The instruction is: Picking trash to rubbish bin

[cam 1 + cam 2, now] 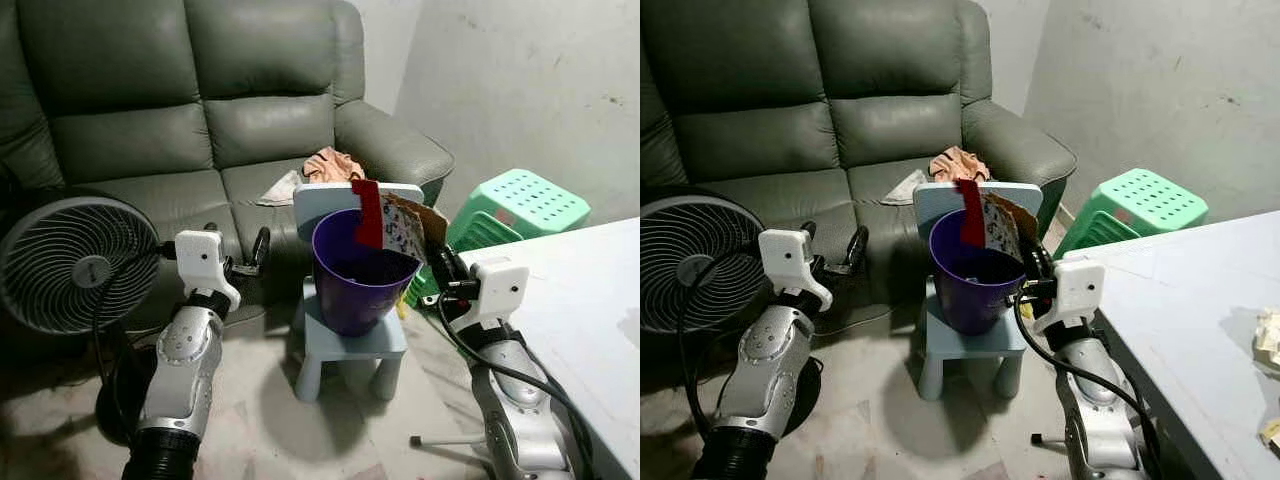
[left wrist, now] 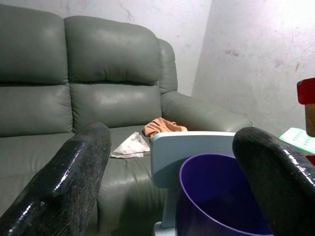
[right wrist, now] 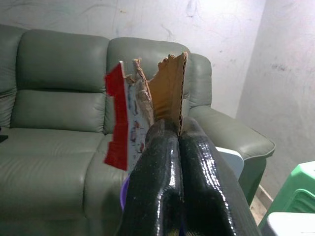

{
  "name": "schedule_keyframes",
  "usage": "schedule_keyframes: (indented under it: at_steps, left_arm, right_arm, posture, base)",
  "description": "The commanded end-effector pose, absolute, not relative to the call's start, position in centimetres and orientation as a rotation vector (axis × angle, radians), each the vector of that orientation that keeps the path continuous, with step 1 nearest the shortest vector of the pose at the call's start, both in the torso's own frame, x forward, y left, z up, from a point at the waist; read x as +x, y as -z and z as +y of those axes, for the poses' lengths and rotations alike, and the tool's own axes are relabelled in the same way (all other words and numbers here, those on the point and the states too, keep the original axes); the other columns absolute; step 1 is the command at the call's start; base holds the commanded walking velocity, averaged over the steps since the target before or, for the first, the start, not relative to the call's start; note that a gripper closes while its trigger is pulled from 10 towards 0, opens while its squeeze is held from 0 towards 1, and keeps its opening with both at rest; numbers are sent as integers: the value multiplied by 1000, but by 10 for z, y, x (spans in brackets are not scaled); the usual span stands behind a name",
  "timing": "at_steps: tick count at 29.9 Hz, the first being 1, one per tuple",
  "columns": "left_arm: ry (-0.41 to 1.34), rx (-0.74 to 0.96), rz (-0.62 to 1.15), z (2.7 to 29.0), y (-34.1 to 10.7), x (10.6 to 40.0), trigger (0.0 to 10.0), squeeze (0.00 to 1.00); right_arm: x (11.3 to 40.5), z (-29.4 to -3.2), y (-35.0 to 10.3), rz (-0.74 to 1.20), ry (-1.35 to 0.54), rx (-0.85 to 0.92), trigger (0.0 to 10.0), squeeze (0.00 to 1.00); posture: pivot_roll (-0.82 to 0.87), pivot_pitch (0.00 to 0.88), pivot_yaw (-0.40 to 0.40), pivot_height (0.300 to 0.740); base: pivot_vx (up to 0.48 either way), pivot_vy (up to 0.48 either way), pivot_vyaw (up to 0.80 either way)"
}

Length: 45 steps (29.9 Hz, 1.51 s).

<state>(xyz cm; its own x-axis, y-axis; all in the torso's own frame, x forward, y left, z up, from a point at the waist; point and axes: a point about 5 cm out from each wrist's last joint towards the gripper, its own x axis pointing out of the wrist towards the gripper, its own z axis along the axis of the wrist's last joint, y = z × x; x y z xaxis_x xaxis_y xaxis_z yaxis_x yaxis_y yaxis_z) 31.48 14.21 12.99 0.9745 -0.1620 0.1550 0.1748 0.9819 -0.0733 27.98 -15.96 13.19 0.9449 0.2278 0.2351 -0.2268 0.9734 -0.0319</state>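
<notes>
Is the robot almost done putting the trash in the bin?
No. The right gripper is shut on the torn cardboard, holding it in the air short of the purple bin, not yet dropped. The left gripper is open. Crumpled bits lie on the table.

I note a purple bin (image 1: 355, 272), red, white and brown torn cardboard (image 1: 395, 228), grey-green sofa (image 1: 150, 110), mint-green stool (image 1: 520, 205).
</notes>
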Motion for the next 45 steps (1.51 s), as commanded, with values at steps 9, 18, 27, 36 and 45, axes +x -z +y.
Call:
schedule_keyframes:
  at_steps: [9, 18, 27, 36, 45]
  left_arm:
    - [191, -85, -158, 140, -137, 319, 10000, 0]
    - [194, -80, -156, 140, -137, 320, 10000, 0]
    - [185, -80, -180, 138, -140, 320, 10000, 0]
    - [184, -86, -203, 136, -143, 317, 10000, 0]
    - [252, -103, -213, 128, -141, 308, 10000, 0]
  right_arm:
    - [281, -159, -138, -256, -243, 1, 10000, 0]
    - [281, -159, -136, -251, -249, -4, 10000, 0]
    - [282, -157, -136, -244, -265, -17, 10000, 0]
    - [289, -158, -135, -204, -318, -84, 10000, 0]
    - [304, -162, -141, -187, -374, -158, 10000, 0]
  posture:
    - [17, 0, -89, 740]
    - [18, 0, -84, 740]
    - [16, 0, -88, 740]
    - [19, 0, -100, 740]
    - [30, 0, -126, 740]
  base:
    - [454, 0, 0]
    - [453, 0, 0]
    - [333, 0, 0]
    - [0, 0, 0]
    - [0, 0, 0]
